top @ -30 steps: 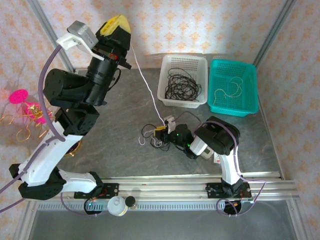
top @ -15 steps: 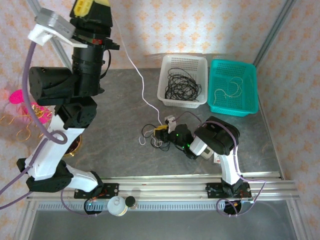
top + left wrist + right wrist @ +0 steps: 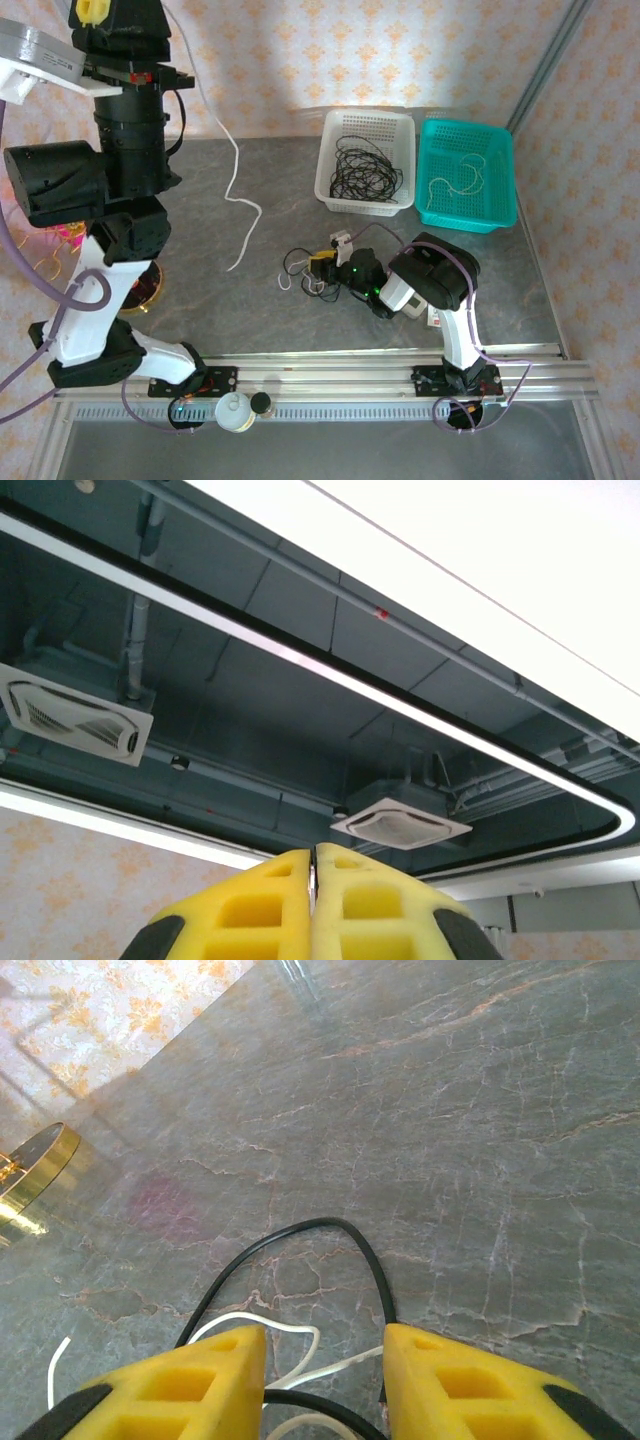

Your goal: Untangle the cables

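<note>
Left claw (image 3: pixel 312 875) is lifted high at the far left with its yellow pads pressed together and a thin sliver of the white cable (image 3: pixel 232 195) nipped in the seam. The cord hangs from it in a loose wave, and its lower end reaches the surface (image 3: pixel 250 325) left of the tangle (image 3: pixel 303 272), apart from it. Right claw (image 3: pixel 325 1380) sits low over the tangle with its pads spread. A black cable (image 3: pixel 300 1228) loops out ahead of it, and thin white strands (image 3: pixel 262 1317) lie on the surface between the pads, none of them pinched.

Risks, as I judge them: the grip on the white cable is slight, so a quick swing could let it slip and fall across the tangle. The dangling length could also snag the left arm. With the right claw spread, nothing pins the tangle, so dragging any one strand would pull the whole clump along.
</note>
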Motion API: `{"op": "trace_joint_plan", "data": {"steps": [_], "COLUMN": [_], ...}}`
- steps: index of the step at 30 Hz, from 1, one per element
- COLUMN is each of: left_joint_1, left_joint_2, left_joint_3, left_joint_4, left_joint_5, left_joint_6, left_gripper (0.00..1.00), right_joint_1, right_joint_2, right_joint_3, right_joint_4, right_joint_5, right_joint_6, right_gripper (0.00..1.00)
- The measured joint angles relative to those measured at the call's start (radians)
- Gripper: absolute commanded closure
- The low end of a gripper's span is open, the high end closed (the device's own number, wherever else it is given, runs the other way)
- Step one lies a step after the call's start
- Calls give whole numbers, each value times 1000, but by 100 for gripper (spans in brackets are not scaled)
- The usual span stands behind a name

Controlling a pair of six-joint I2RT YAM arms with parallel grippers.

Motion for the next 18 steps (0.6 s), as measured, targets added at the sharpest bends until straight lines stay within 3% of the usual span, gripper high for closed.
{"op": "trace_joint_plan", "data": {"steps": [8, 13, 18], "left_joint_1": [0, 0, 0], "left_joint_2": [-86, -112, -155], "left_joint_3": [-222, -330, -407], "left_joint_4": [-4, -29, -61], "left_joint_5": [-70, -85, -92], "left_joint_6": [1, -14, -43], "left_gripper": [100, 100, 100], "right_joint_1": [0, 0, -2], "right_joint_2": [-174, -412, -671], "right_joint_3": [-2, -35, -35], "right_joint_4": [-179, -256, -419], "right_joint_5": [-44, -107, -152], "right_joint_6": [41, -6, -158], "right_gripper": [54, 45, 39]}}
